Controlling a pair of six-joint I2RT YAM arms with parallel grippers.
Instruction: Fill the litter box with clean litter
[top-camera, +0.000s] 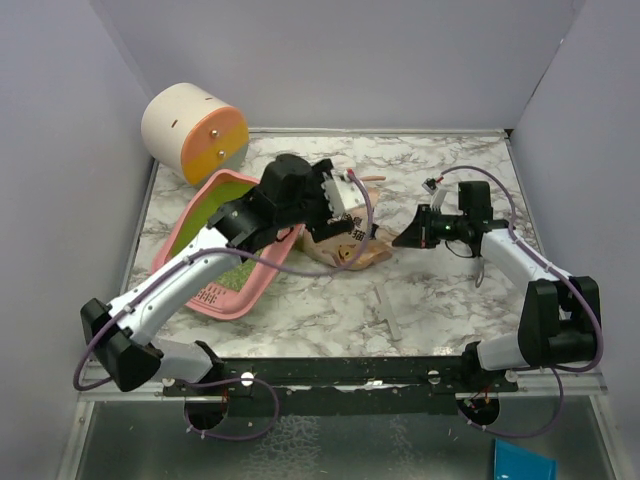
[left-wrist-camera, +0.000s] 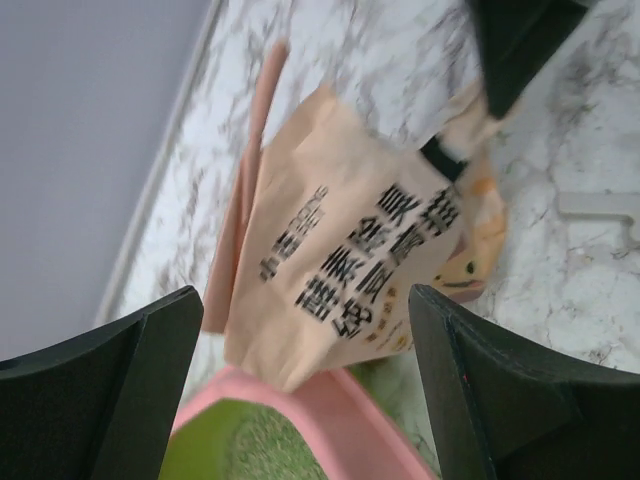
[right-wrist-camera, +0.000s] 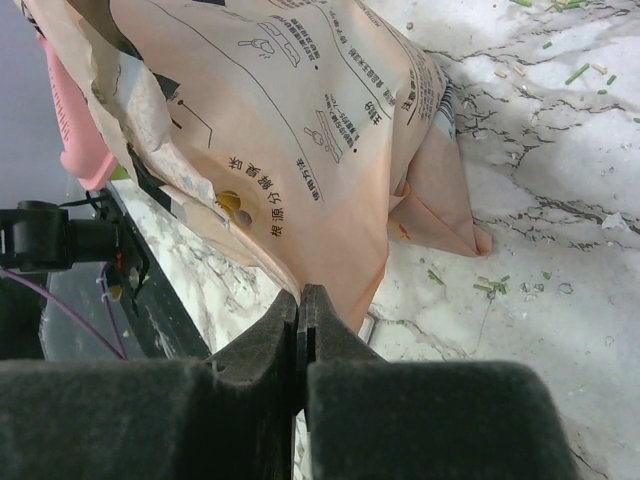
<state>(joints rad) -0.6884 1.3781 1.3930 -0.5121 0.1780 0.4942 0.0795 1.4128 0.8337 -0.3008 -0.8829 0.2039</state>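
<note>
The left tool (left-wrist-camera: 305, 300) has its jaws wide apart, gripping nothing, poised over the paper bag (left-wrist-camera: 350, 240). The right tool (right-wrist-camera: 300, 295) has its jaws pressed together at the bag's edge; whether paper is pinched cannot be told. The litter box (top-camera: 190, 225) sits at the left of the counter (top-camera: 450, 300), its rim under the bag's corner, with some clean litter (left-wrist-camera: 265, 445) inside.

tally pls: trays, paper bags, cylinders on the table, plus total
pink litter box: 1
tan paper bag: 1
cream-and-orange cylinder: 1
total: 3
</note>
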